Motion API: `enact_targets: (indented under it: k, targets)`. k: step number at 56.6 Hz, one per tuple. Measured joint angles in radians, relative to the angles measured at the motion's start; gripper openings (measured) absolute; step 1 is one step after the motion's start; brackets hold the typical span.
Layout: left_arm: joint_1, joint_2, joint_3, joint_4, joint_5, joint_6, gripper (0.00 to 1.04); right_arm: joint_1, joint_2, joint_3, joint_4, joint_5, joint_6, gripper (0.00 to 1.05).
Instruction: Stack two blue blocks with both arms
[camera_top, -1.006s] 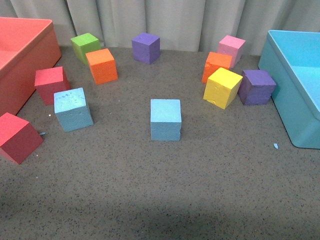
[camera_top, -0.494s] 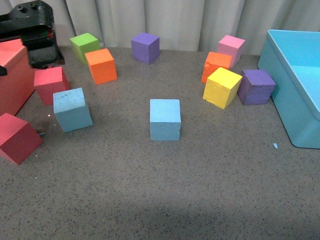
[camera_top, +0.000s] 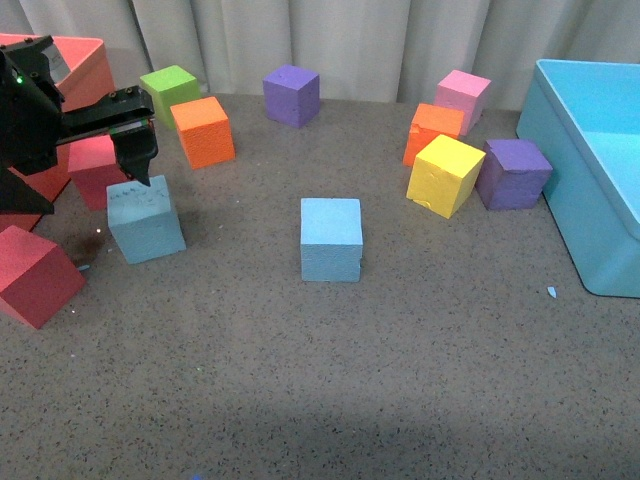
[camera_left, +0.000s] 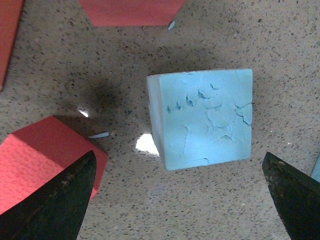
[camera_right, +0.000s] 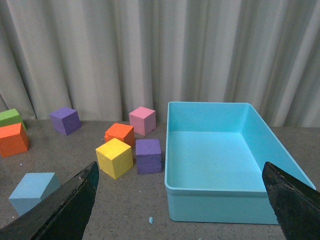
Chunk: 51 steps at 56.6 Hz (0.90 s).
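Observation:
Two sky-blue blocks sit on the speckled table. The scuffed blue block (camera_top: 146, 220) stands at the left, and the smooth blue block (camera_top: 331, 238) in the middle. My left gripper (camera_top: 90, 190) hovers open just above and behind the scuffed block. In the left wrist view that scuffed block (camera_left: 205, 117) lies ahead of my left gripper (camera_left: 175, 200), within the span of the wide-apart fingers and touching neither. My right gripper (camera_right: 180, 205) is open and empty, out of the front view, facing the turquoise bin. The smooth block (camera_right: 32, 192) shows off to its side.
A red bin (camera_top: 85, 70) stands at the far left and a turquoise bin (camera_top: 560, 170) at the right. Red cubes (camera_top: 35, 275) (camera_top: 95, 165) flank the scuffed block. Green (camera_top: 168, 88), orange (camera_top: 203, 130), purple (camera_top: 291, 95), pink (camera_top: 462, 98), yellow (camera_top: 445, 175) and purple (camera_top: 513, 172) cubes lie further back.
My left arm has come into view from the upper left and moved down and right, over the scuffed blue block. No block has moved.

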Motion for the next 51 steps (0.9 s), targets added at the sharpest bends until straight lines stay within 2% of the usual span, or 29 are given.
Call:
enact_targets:
  k: [16,34,47,49,51]
  targets:
    - [-0.010,0.080,0.088,-0.046,0.011,-0.024,0.98,0.000,0.000,0.000,0.000,0.000,0.000,0.95]
    - [-0.012,0.192,0.206,-0.151,-0.024,-0.013,0.98,0.000,0.000,0.000,0.000,0.000,0.000,0.95]
    - [-0.018,0.233,0.239,-0.155,-0.057,-0.010,0.98,0.000,0.000,0.000,0.000,0.000,0.000,0.95]
    - [-0.020,0.235,0.240,-0.157,-0.058,-0.006,0.95,0.000,0.000,0.000,0.000,0.000,0.000,0.95]
    - [-0.022,0.237,0.240,-0.156,-0.051,-0.006,0.86,0.000,0.000,0.000,0.000,0.000,0.000,0.95]
